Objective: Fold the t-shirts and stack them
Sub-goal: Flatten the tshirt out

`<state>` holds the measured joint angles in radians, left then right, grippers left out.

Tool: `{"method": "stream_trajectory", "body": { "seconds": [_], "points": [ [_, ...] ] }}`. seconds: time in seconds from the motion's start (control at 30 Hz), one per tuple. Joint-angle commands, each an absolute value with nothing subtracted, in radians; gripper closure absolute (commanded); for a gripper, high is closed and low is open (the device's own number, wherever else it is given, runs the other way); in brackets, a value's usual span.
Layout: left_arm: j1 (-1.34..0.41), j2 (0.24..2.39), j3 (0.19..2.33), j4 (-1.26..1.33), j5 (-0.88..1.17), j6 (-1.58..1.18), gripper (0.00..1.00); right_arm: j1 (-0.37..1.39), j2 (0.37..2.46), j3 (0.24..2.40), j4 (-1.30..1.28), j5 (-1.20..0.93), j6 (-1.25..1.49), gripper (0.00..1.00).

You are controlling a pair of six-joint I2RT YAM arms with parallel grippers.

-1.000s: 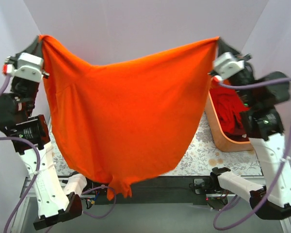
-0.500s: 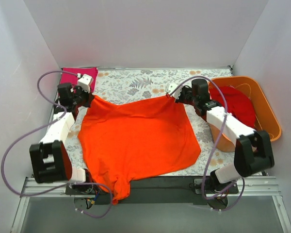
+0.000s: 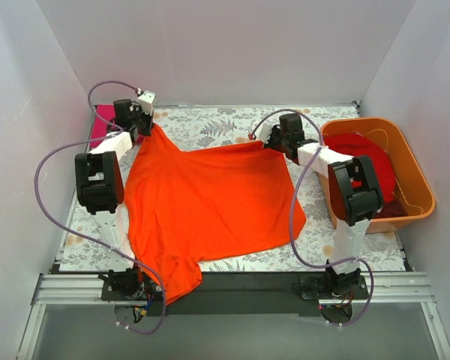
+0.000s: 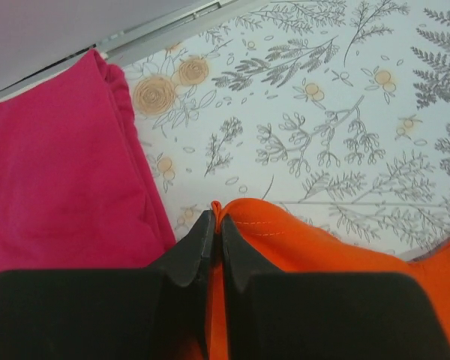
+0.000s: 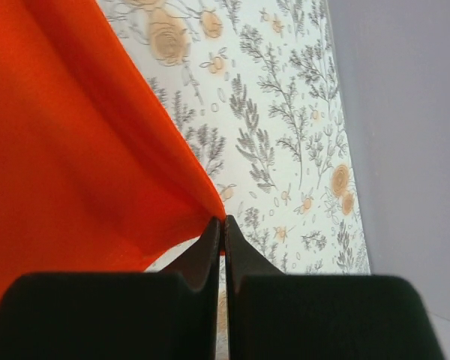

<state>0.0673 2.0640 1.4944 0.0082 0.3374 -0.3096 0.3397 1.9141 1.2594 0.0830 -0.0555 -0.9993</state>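
Observation:
The bright orange t-shirt [image 3: 210,202] lies spread over the floral table, its near end hanging over the front edge. My left gripper [image 3: 151,126] is shut on its far-left corner [image 4: 244,225], low over the table. My right gripper [image 3: 256,141] is shut on its far-right corner [image 5: 210,202]. The magenta-pink t-shirt [image 3: 103,124] lies folded at the far left, right beside my left gripper, and also shows in the left wrist view [image 4: 60,165]. The deeper red t-shirt [image 3: 364,165] sits bunched in the tub.
A rigid orange plastic tub [image 3: 416,176] stands at the right edge of the table. White walls close in the back and both sides. The floral table cover [image 3: 210,124] shows along the far edge between my grippers.
The orange shirt hung high between both raised arms; both grippers have since swung down and toward the far edge, laying it flat on the table, still gripping its corners.

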Motion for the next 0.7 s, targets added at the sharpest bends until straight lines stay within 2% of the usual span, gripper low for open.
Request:
{"method": "stream_trajectory", "body": {
  "seconds": [0.0, 0.03, 0.07, 0.1, 0.13, 0.2, 0.3, 0.47, 0.53, 0.67],
  "points": [
    [0.040, 2.109, 1.616, 0.006, 0.302, -0.288, 1.00, 0.328, 1.971, 1.376, 0.120, 0.026, -1.008, 0.99],
    [0.038, 2.137, 1.635, 0.006, 0.307, -0.290, 0.97, 0.330, 1.989, 1.402, 0.082, 0.059, -0.994, 0.98],
    [0.038, 2.147, 1.656, -0.027, 0.305, -0.293, 0.87, 0.330, 2.006, 1.439, 0.046, 0.069, -0.976, 0.91],
    [0.040, 2.157, 1.686, -0.041, 0.289, -0.304, 0.76, 0.328, 2.028, 1.492, 0.014, 0.077, -0.957, 0.72],
    [0.040, 2.163, 1.713, -0.061, 0.273, -0.316, 0.64, 0.328, 2.029, 1.512, 0.002, 0.081, -0.925, 0.63],
    [0.041, 2.146, 1.787, -0.145, 0.243, -0.334, 0.49, 0.328, 2.005, 1.535, -0.089, 0.068, -0.898, 0.43],
    [0.061, 2.054, 1.813, -0.303, 0.312, -0.350, 0.46, 0.330, 1.947, 1.583, -0.231, 0.009, -0.841, 0.37],
    [0.130, 1.901, 1.763, -0.762, 0.491, -0.304, 0.46, 0.330, 1.827, 1.606, -0.541, -0.156, -0.818, 0.36],
    [0.155, 1.830, 1.709, -0.893, 0.518, -0.270, 0.47, 0.330, 1.792, 1.576, -0.671, -0.192, -0.825, 0.39],
    [0.173, 1.717, 1.499, -0.960, 0.499, -0.229, 0.50, 0.328, 1.692, 1.432, -0.807, -0.235, -0.810, 0.45]
  ]
}}
